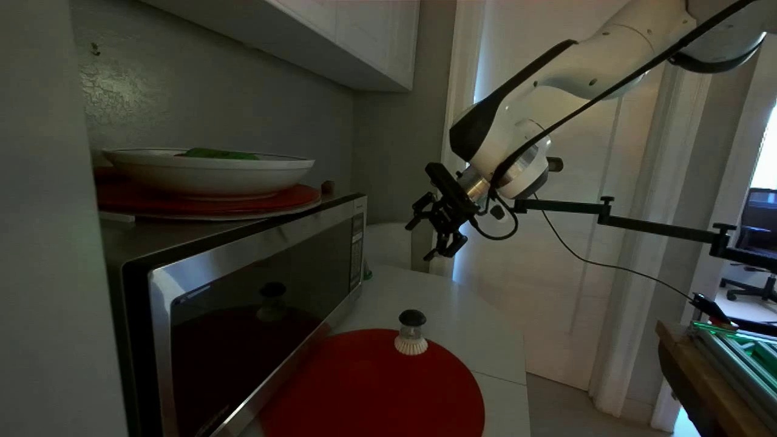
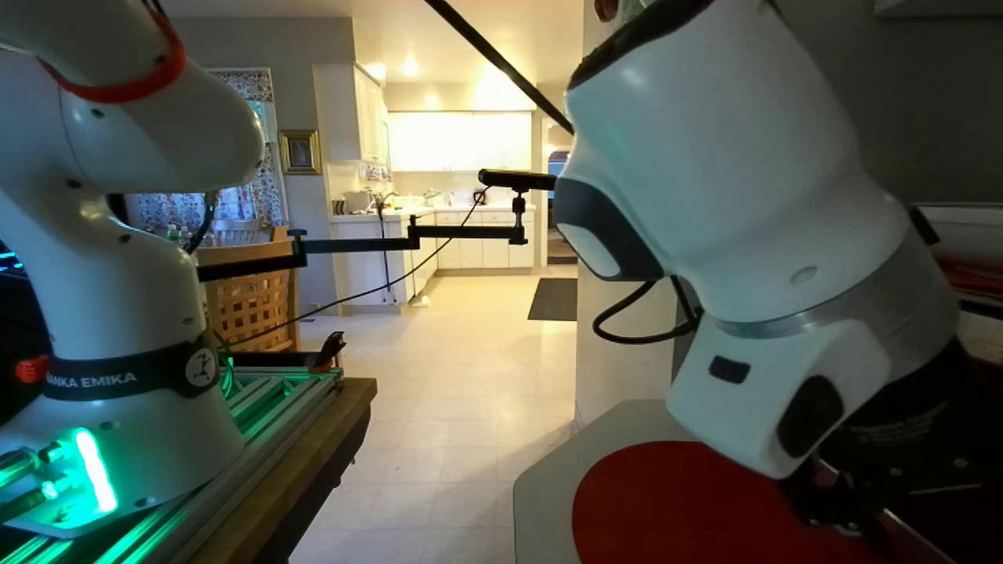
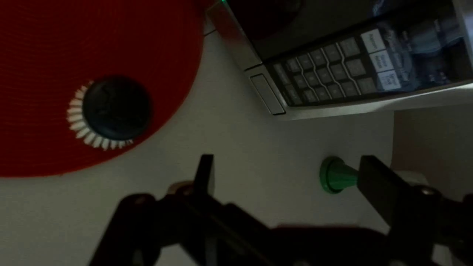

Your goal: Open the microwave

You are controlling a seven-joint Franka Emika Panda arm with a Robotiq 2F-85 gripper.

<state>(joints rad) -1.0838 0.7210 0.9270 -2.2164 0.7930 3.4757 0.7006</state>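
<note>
Black two-fingered hand (image 1: pixel 420 241), spread wide, empty, hangs above the white counter (image 1: pixel 419 288), toward its far edge in an exterior view, apart from the closed, boxy, silver-framed, dark-glass microwave (image 1: pixel 249 303) along the wall-side edge.

Rounded white arm (image 1: pixel 583 73) ("EMIKA" on a black band (image 2: pixel 129 366)), black cable loop (image 2: pixel 642 340), black fingers (image 3: pixel 204 173).

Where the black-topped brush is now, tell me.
In an exterior view, the black-topped brush stands on the red mat, near its far edge, to the right of the microwave.
</note>
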